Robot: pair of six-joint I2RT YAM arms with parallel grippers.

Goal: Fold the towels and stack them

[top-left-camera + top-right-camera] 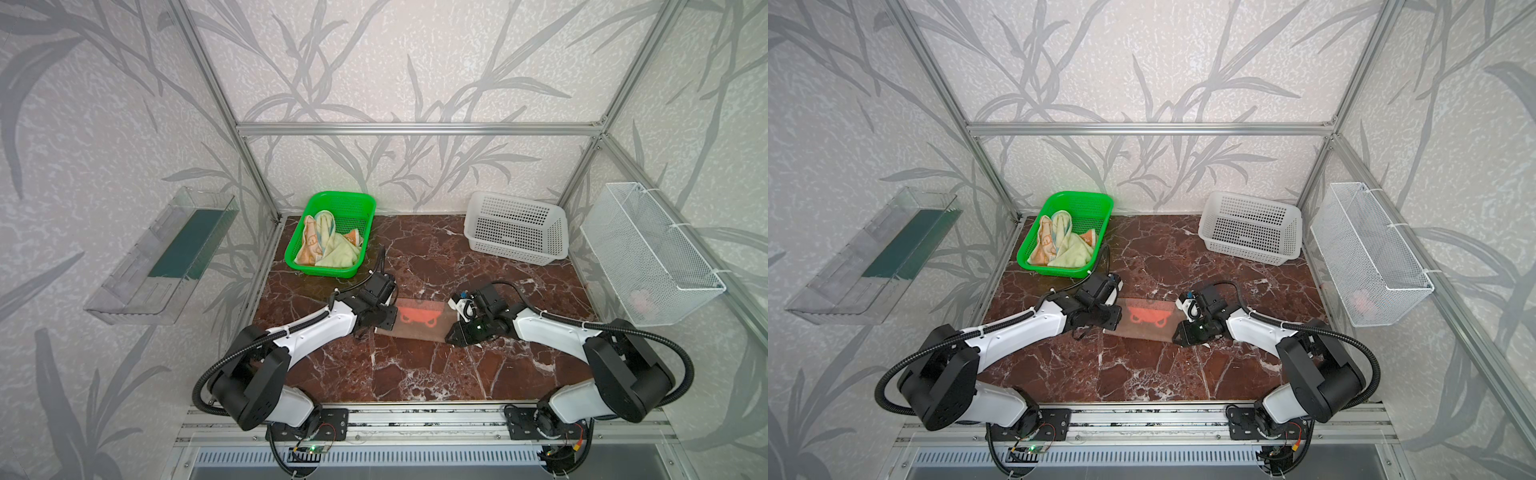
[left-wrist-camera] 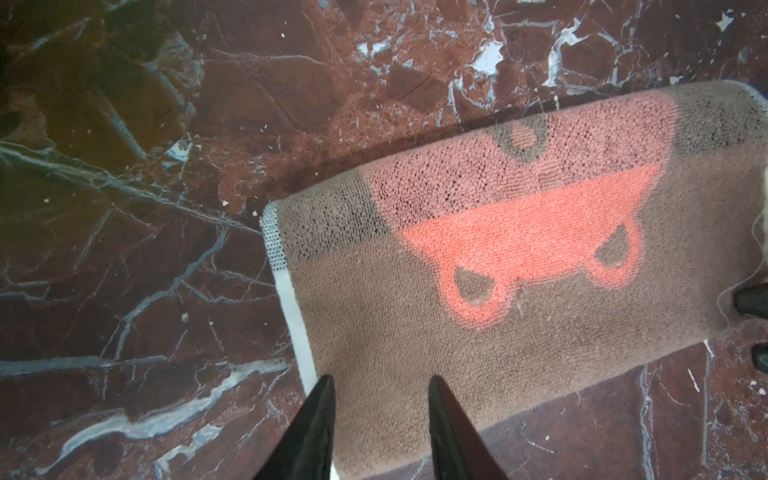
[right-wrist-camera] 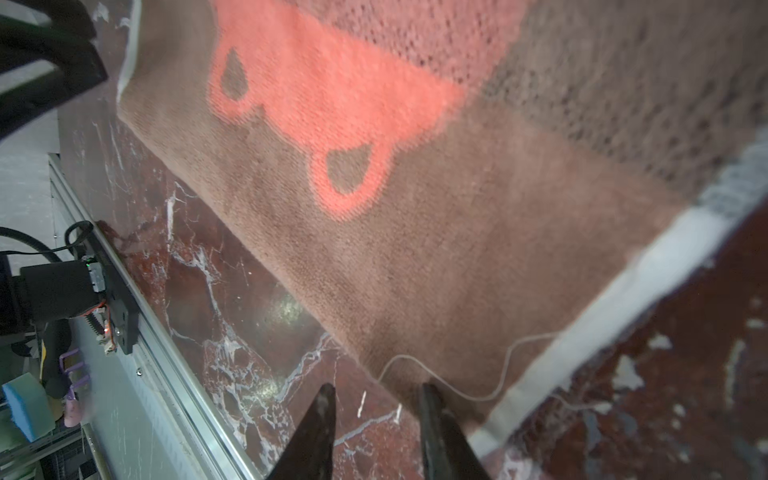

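Note:
A folded towel [image 1: 419, 318] [image 1: 1146, 318], brown with a salmon-orange bear shape and pale edges, lies flat on the marble table between my two grippers. My left gripper [image 1: 374, 326] [image 2: 380, 382] is open, its tips over the towel's [image 2: 498, 291] near left corner. My right gripper [image 1: 451, 336] [image 3: 376, 390] is open at the towel's [image 3: 415, 208] right end; bare marble shows between its fingers, and one finger touches the cloth's edge. A pale yellow towel [image 1: 338, 253] and an orange-cream towel with cartoon faces [image 1: 309, 245] lie crumpled in the green basket [image 1: 357, 216].
A white perforated basket [image 1: 515, 228] stands tilted at the back right of the table. A white wire basket [image 1: 648, 253] hangs on the right wall and a clear tray [image 1: 162, 257] on the left wall. An aluminium rail [image 1: 415, 419] runs along the table's front.

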